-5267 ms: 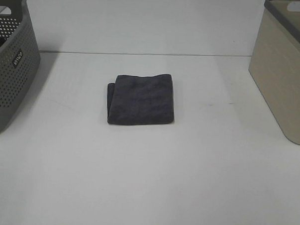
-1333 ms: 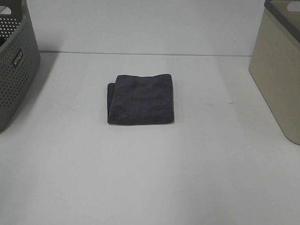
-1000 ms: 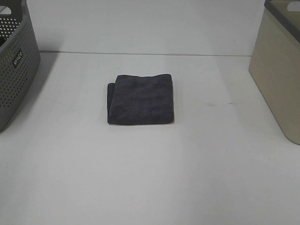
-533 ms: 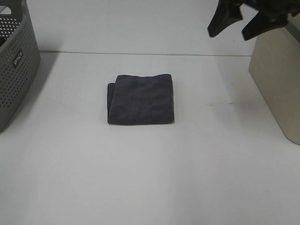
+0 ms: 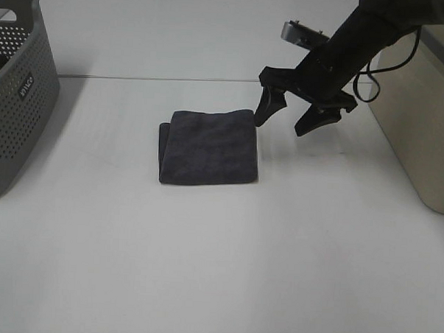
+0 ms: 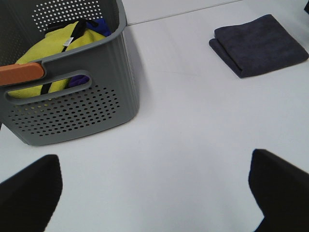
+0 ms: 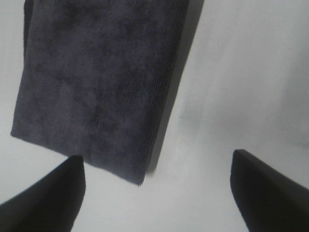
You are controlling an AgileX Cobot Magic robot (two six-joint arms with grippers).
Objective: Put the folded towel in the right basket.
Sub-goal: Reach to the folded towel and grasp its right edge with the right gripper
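A dark grey folded towel (image 5: 209,147) lies flat on the white table (image 5: 203,269) near the middle. It also shows in the left wrist view (image 6: 260,44) and fills much of the right wrist view (image 7: 101,77). My right gripper (image 5: 287,118) is open and empty, hanging well above the table off the towel's far right corner, not touching it. The beige right basket (image 5: 420,109) stands at the right edge. My left gripper (image 6: 154,188) is open and empty over bare table, out of the exterior view.
A grey perforated basket (image 5: 15,91) stands at the left edge; in the left wrist view it (image 6: 72,96) holds yellow and blue cloth (image 6: 58,43). The right arm (image 5: 368,33) and its cable reach down in front of the beige basket.
The right arm came into view from the upper right and dropped left and down to the towel's far right corner, gripper open. The towel has not moved.
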